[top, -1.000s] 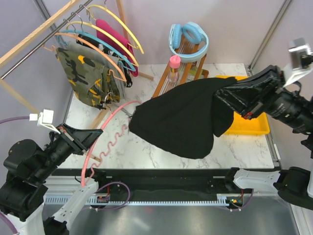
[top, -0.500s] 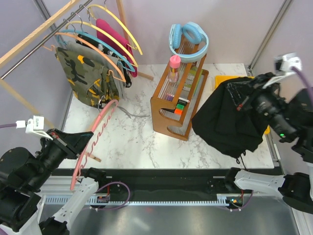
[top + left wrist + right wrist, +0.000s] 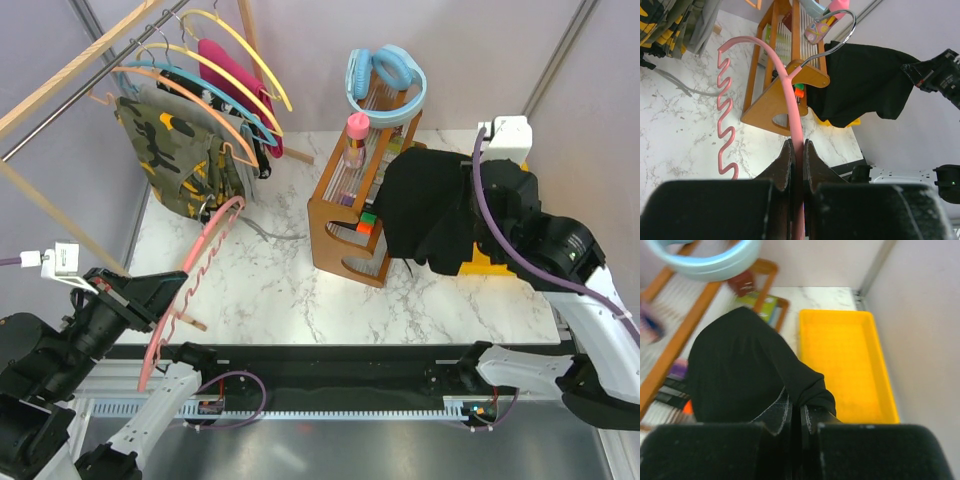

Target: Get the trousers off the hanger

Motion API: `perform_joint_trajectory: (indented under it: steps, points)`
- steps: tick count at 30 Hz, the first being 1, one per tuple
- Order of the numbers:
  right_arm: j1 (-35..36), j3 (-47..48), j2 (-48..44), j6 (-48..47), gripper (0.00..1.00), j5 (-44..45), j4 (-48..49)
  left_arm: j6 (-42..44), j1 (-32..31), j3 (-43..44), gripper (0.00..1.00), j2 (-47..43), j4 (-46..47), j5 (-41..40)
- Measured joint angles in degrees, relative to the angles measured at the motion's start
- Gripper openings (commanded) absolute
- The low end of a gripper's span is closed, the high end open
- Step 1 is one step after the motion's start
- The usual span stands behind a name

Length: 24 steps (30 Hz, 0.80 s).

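Black trousers (image 3: 425, 210) pinched in right tool (image 3: 795, 409) | left tool (image 3: 797, 148) grips pink hanger (image 3: 792, 107) | yellow tray (image 3: 840, 355) part-hidden

- Black trousers (image 3: 425, 210): plain soft cloth, off any hanger. Bunched in a limp bundle, pinched at the top by the right fingers (image 3: 777, 412). Hangs in the air over the yellow tray (image 3: 500, 262).
- Camouflage trousers (image 3: 175, 150): olive-green with orange-yellow and dark patches. Draped on an orange hanger (image 3: 205, 110), far left.

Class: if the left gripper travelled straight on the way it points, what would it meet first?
Apart from the pink hanger it grips, the left gripper would probably meet the wooden rack at its near end first; depth is hard to judge.
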Motion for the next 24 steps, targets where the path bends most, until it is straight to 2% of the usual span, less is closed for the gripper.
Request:
perform_joint_trajectory:
  steps: [3, 8, 10, 17, 24]
  points:
    - [-8.35, 0.31, 2.12, -1.31, 0.0, -1.01, 0.68, 0.13, 0.0, 0.0, 0.02, 0.0, 0.0, 0.07]
    - [-29.79, -0.92, 7.39, -3.3, 0.0, -14.12, 4.13, 0.5, 0.0, 0.0, 0.02, 0.0, 0.02, 0.13]
    - [-34.49, -1.03, 9.14, -3.67, 0.0, -18.23, 4.37, 0.63, 0.0, 0.0, 0.02, 0.0, 0.02, 0.2]
    - [-44.22, 6.6, 16.11, -3.8, 0.0, -28.61, 5.31, 0.96, 0.0, 0.02, 0.02, 0.0, 0.07, 1.38]
    - [-54.03, 23.39, 24.61, -2.91, 0.0, -34.91, 5.51, 1.14, 0.0, -0.02, 0.02, 0.0, 0.52, 2.14]
